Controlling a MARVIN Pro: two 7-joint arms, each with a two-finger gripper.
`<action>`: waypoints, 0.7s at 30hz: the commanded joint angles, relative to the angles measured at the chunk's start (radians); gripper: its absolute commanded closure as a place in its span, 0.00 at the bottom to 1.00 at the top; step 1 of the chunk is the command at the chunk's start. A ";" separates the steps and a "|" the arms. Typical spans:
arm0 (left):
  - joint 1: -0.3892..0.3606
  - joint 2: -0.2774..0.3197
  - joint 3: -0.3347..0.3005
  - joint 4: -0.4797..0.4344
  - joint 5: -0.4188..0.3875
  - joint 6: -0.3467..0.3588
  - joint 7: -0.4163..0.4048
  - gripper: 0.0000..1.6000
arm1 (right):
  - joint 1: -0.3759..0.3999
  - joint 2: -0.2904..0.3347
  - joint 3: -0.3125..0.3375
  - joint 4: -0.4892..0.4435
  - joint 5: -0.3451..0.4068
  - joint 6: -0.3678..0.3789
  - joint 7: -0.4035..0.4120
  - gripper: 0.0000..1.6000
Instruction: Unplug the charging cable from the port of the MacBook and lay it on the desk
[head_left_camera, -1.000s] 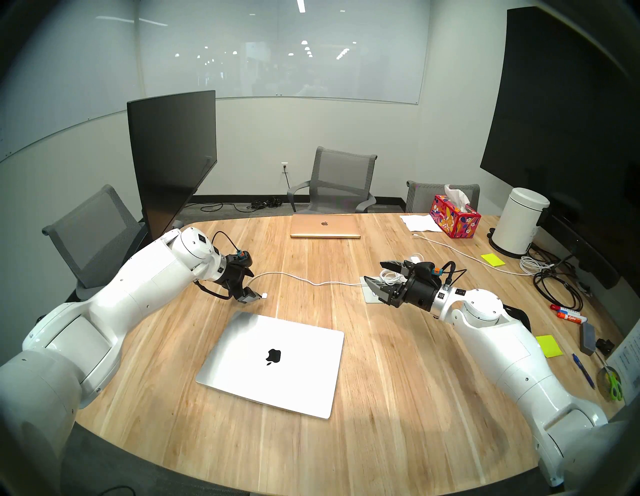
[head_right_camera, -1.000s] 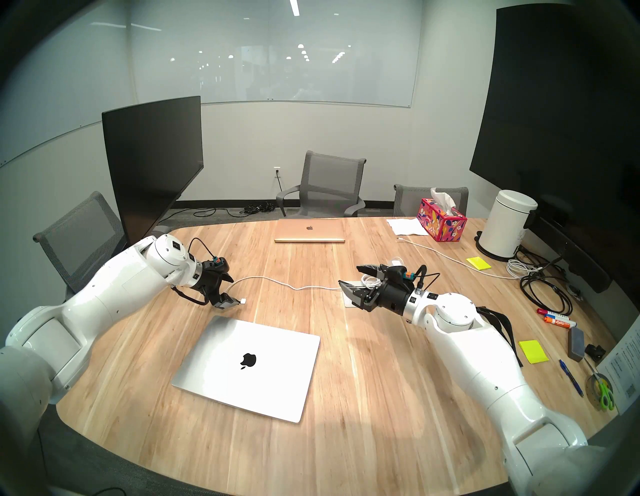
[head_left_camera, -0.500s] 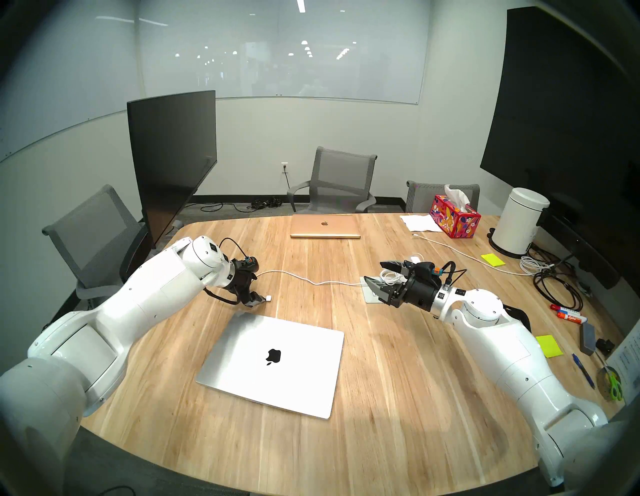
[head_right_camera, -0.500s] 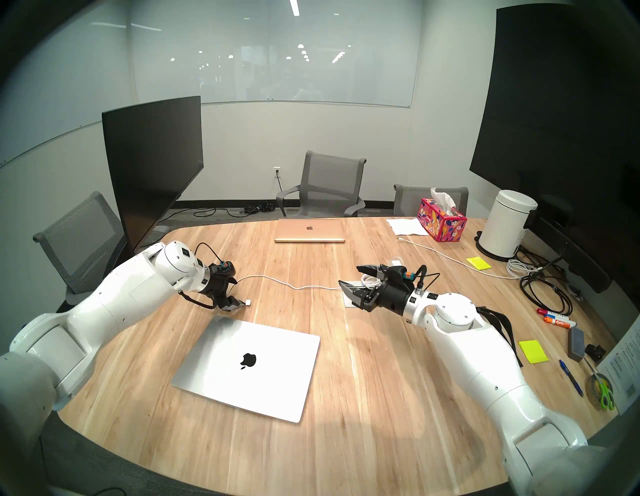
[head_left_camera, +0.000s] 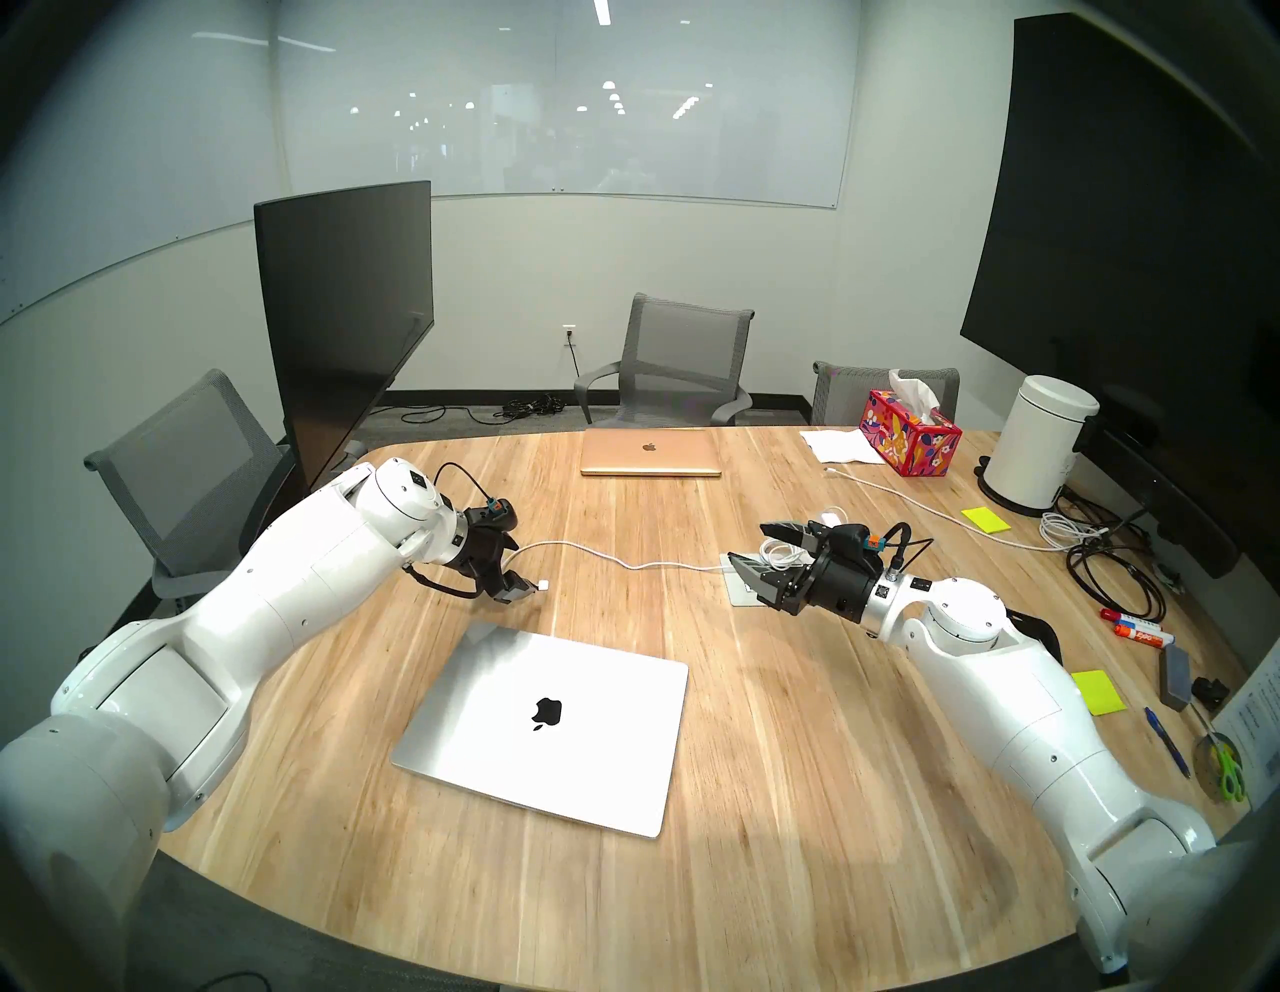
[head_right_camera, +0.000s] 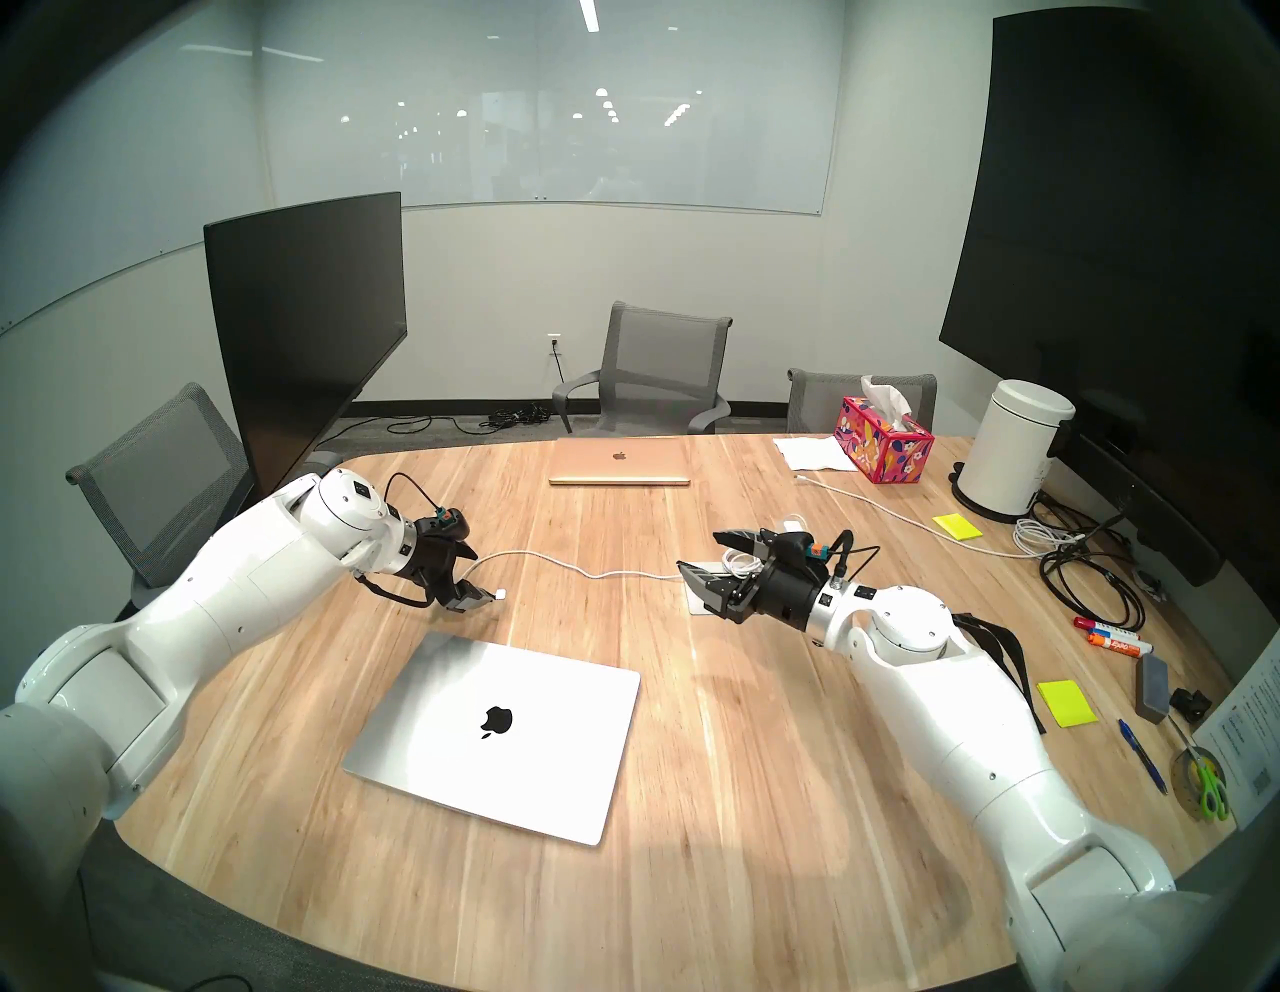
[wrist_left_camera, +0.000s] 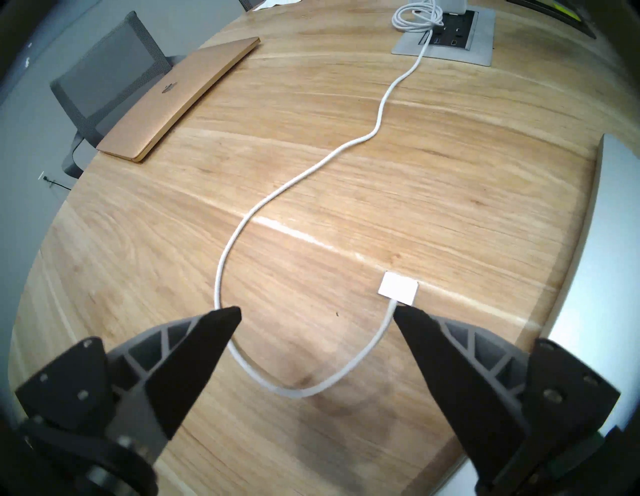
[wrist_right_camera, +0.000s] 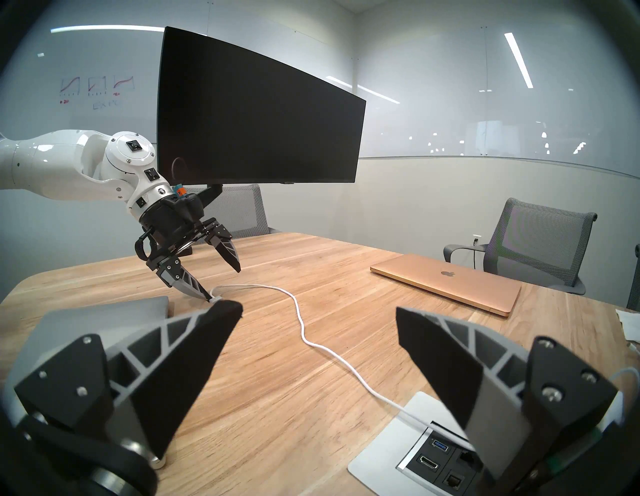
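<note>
White charging cable lies loose on the desk — left gripper spread wide, holding nothing; right gripper likewise apart, empty.

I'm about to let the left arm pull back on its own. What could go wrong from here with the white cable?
1. The cable loops under the open left claw, between its fingers. A low retreat could hook it and drag the plug across the desk.
2. One fingertip sits right by the plug's cord, so a sideways swing might flick the plug against the silver laptop.
</note>
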 joint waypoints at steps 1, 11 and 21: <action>-0.019 -0.008 -0.014 -0.004 -0.004 -0.008 0.012 0.00 | 0.013 0.001 0.007 -0.017 0.004 0.002 -0.001 0.00; -0.021 -0.034 -0.041 0.031 -0.049 0.009 0.002 0.00 | 0.013 0.001 0.007 -0.016 0.004 0.002 -0.001 0.00; -0.022 -0.067 0.027 0.084 0.029 -0.009 0.062 0.00 | 0.013 0.001 0.007 -0.016 0.004 0.002 -0.001 0.00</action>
